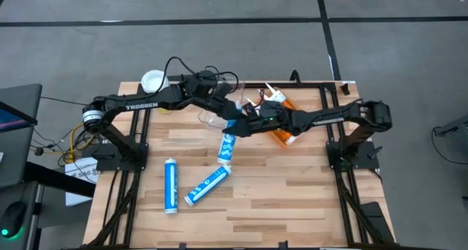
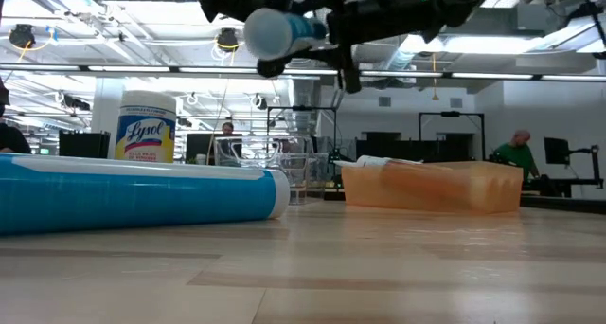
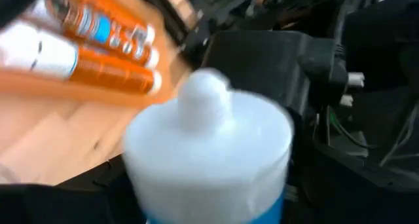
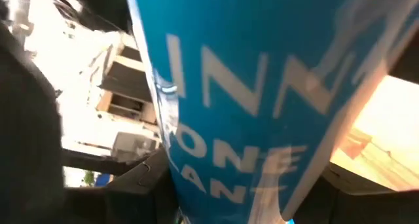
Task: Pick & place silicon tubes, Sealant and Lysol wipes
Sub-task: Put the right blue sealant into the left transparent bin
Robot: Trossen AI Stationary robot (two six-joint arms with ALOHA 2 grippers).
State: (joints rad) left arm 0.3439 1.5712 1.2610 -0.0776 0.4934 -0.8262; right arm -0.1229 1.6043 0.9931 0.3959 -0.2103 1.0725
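Observation:
A blue silicone tube [image 1: 227,146] with white ends is lifted clear of the table; in the low view it hangs high [image 2: 284,32]. My left gripper [image 1: 232,115] and my right gripper [image 1: 246,126] meet at its far end, the right shut on it, the left still closing. Two more blue tubes [image 1: 171,186] [image 1: 208,186] lie on their sides on the near table; one shows close in the low view [image 2: 133,193]. The Lysol wipes [image 1: 153,82] [image 2: 146,127] stand upright at the far left corner. My left gripper has the tube's white end [image 3: 209,139] between its fingers; the tube itself hides whether they touch. The white end with its nub points away from the wrist. My right gripper holds the tube's blue printed body [image 4: 249,106], which fills its view. The tube crosses between the dark fingers and is clear of the table.
An orange bin [image 1: 281,137] [image 2: 431,187] holding orange tubes [image 3: 98,34] stands at the far middle right, just beyond the grippers. A clear container [image 1: 210,118] [image 2: 294,172] stands left of it. People show in the room behind the table.

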